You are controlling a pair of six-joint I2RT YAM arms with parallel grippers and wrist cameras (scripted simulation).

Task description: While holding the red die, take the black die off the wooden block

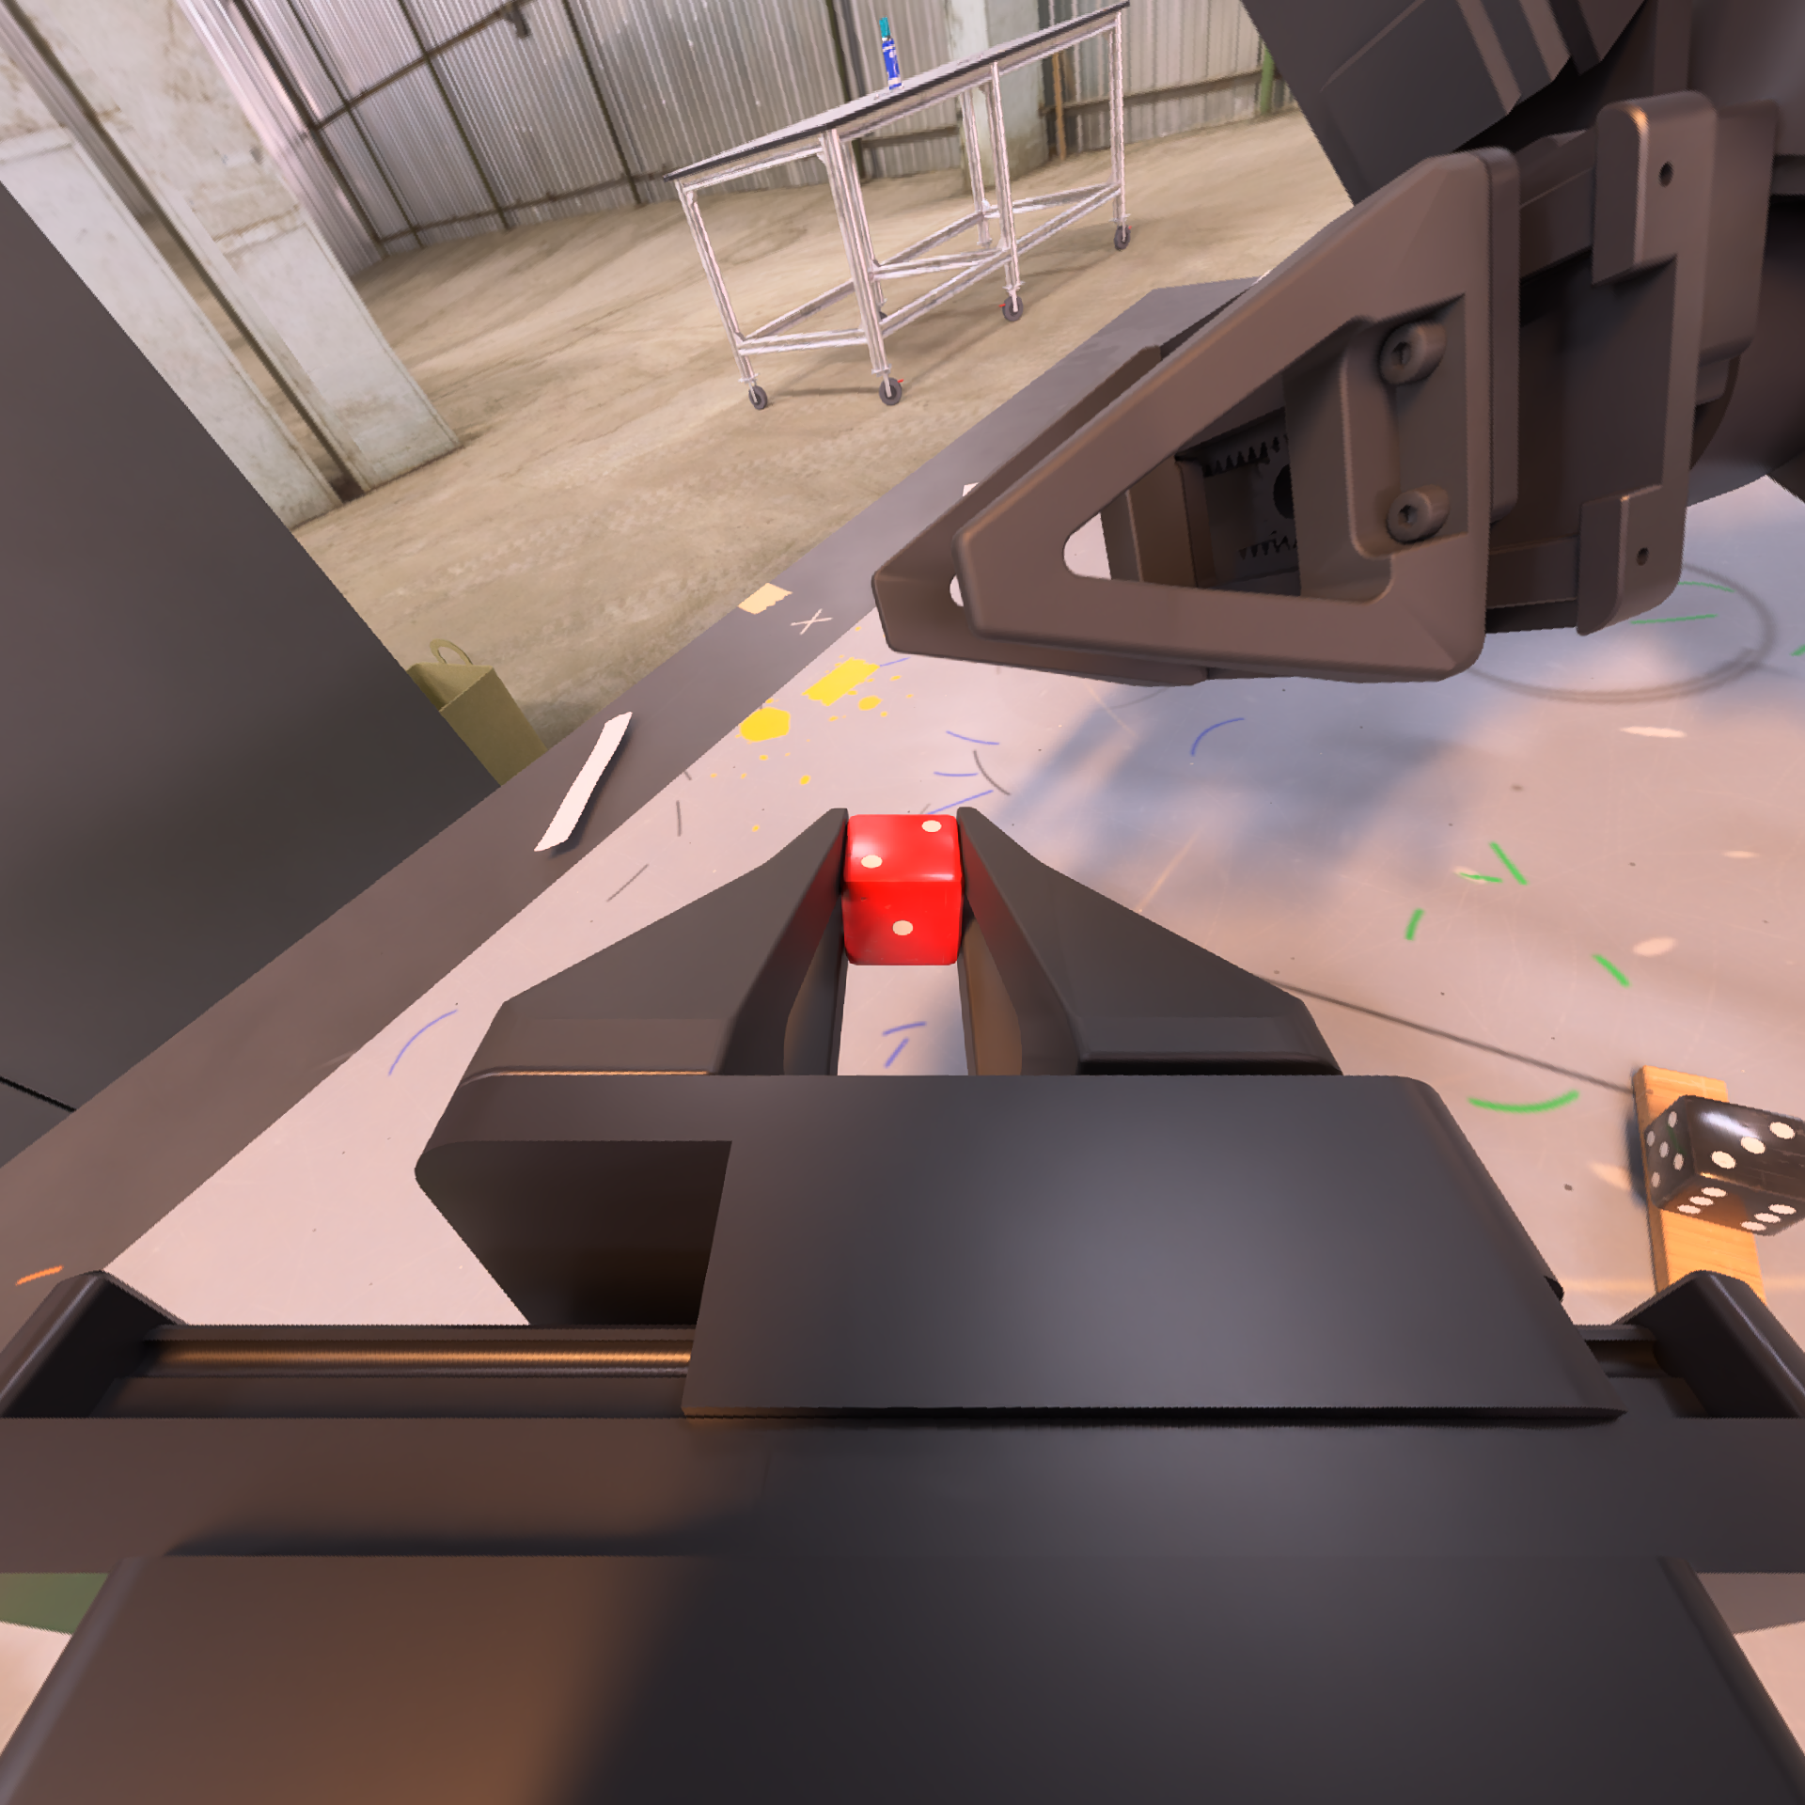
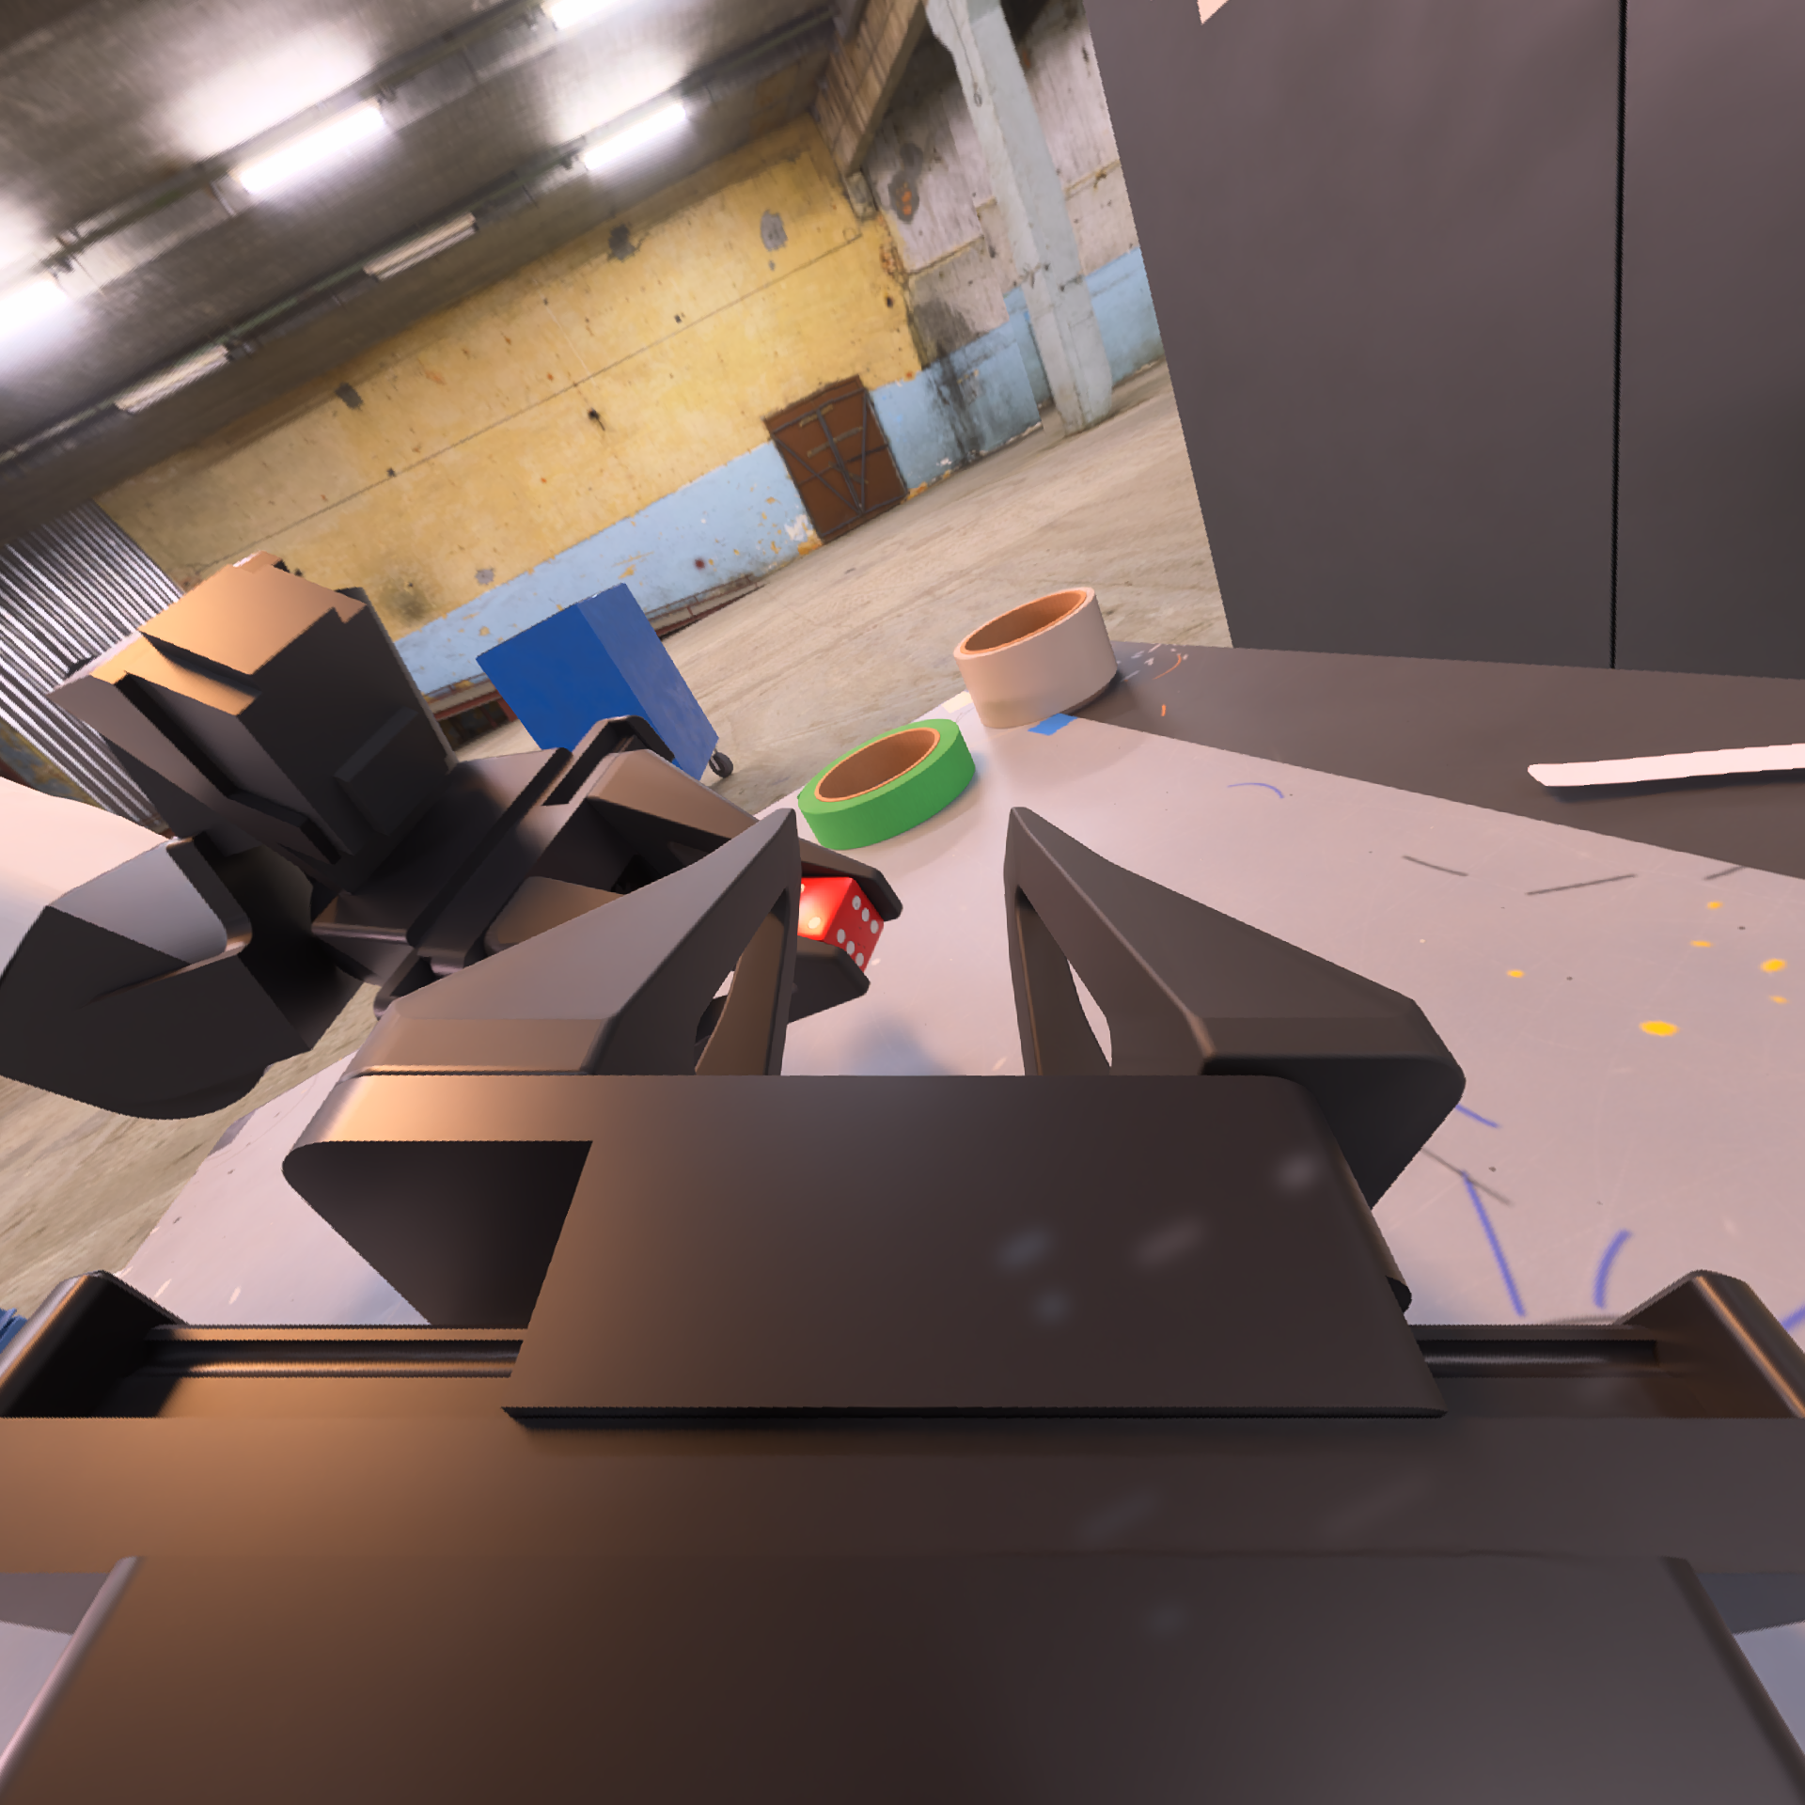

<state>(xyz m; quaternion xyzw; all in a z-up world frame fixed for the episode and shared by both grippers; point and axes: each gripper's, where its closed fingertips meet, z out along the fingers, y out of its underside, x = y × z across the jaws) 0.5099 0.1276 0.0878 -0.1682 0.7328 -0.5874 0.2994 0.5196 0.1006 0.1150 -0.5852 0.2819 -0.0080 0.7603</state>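
My left gripper is shut on the red die and holds it above the table. The red die also shows in the right wrist view, between the left gripper's fingertips. The black die sits on the wooden block at the right edge of the left wrist view, to the right of my left gripper. My right gripper is open and empty. It also shows in the left wrist view, above and beyond the red die. The black die and the block are out of the right wrist view.
A green tape roll and a beige tape roll lie on the grey table beyond my right gripper. A white strip lies at the right, also in the left wrist view. A dark panel stands behind.
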